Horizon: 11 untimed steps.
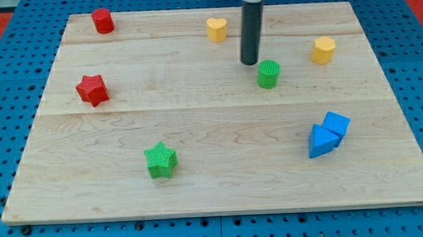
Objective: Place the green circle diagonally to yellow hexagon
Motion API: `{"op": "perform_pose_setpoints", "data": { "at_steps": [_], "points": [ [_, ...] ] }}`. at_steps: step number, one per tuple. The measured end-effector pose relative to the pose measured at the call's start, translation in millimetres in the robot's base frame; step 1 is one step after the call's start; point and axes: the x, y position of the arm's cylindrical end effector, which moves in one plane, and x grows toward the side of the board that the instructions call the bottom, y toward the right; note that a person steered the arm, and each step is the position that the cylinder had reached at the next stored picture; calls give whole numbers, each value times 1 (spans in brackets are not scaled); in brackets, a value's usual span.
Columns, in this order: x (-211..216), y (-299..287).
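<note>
The green circle [269,73], a short ribbed cylinder, stands right of the board's centre, toward the view's top. The yellow hexagon [323,49] sits to its upper right, near the board's right side. My tip [250,62] rests on the board just to the upper left of the green circle, very close to it or touching it; I cannot tell which. The dark rod rises straight up out of the view's top.
A yellow heart [217,29] lies at the top centre. A red circle [103,20] is at the top left, a red star [92,90] at the left. A green star [160,161] sits lower left. A blue triangle [320,142] and blue cube [335,124] touch at the lower right.
</note>
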Motion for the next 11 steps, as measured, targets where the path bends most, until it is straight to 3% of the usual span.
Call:
{"op": "perform_pose_setpoints", "data": {
  "at_steps": [1,2,3,4,5,6,7,8,10,11],
  "points": [
    [48,50],
    [74,54],
    [2,73],
    [-19,23],
    [56,34],
    [68,40],
    [26,23],
    [54,-30],
    [77,62],
    [81,65]
  ]
}}
